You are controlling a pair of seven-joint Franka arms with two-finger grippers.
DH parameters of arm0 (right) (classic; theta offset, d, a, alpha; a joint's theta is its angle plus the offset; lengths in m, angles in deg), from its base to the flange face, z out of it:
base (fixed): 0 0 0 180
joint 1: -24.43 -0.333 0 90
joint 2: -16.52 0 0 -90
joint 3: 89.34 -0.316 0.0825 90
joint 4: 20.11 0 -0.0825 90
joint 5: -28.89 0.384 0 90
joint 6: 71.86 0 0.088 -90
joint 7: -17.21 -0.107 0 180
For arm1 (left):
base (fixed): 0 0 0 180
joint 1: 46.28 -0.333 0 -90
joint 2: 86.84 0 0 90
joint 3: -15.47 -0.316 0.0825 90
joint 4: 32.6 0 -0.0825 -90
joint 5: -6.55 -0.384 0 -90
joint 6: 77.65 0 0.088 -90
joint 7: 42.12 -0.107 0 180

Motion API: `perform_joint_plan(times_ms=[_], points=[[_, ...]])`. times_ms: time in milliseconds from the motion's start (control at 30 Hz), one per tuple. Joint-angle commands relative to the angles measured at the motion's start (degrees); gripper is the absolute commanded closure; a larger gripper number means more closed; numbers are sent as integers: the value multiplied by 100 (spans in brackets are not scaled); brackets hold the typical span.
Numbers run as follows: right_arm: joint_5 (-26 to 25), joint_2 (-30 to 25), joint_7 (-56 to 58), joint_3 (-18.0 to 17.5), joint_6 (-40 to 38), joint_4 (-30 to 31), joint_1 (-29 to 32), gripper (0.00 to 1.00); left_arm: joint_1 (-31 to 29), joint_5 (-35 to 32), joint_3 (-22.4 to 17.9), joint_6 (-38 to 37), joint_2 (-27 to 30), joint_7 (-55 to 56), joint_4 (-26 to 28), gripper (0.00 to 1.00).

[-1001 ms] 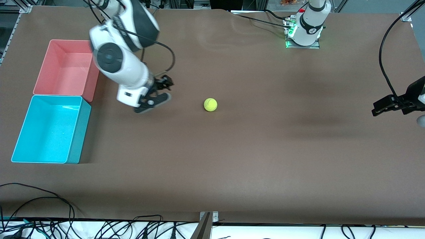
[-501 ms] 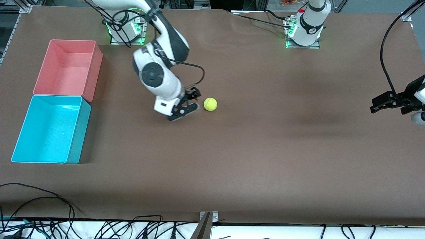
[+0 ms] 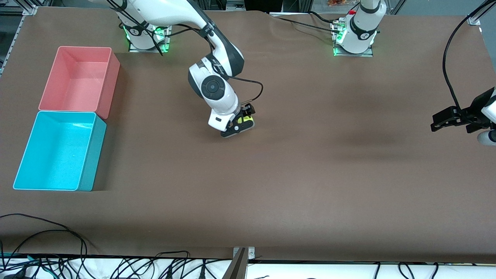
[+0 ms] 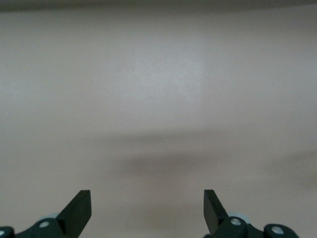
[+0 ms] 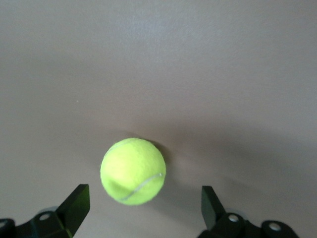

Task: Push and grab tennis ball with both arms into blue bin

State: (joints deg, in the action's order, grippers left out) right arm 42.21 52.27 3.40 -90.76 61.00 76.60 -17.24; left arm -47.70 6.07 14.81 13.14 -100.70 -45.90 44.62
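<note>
Mid-tabletop, the ball (image 3: 245, 120) sat between the spread fingers of the right claw (image 3: 241, 124), ungripped. Left claw (image 3: 445, 121) waited open over the left arm's edge, bin (image 3: 23, 170) well apart.

Front view: high, facing both bases, taking in the whole table (image 3: 310, 174). Left wrist view: close above bare table, past open fingers (image 4: 79, 210). Right wrist view: close over the ball (image 5: 132, 171), shared with the front view (image 3: 245, 119).

1 ball (image 3: 245, 119), 2 bins (image 3: 23, 167), 2 arms (image 3: 212, 87)
</note>
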Motion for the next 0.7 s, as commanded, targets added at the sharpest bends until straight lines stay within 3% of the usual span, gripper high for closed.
perform_joint_plan(times_ms=[0, 501, 567, 668], points=[[119, 238, -95, 72, 300, -81, -227, 0, 1, 57, -13, -149, -11, -123, -75, 0], [-154, 573, -95, 151, 820, -55, -438, 2, 1, 48, -13, -185, -11, -123, -75, 0], [-163, 573, -87, 151, 820, -55, -430, 15, 1, 48, -13, -185, -11, -123, -75, 0], [-163, 573, -51, 151, 811, -64, -429, 54, 1, 48, -13, -185, -11, -123, -75, 0]])
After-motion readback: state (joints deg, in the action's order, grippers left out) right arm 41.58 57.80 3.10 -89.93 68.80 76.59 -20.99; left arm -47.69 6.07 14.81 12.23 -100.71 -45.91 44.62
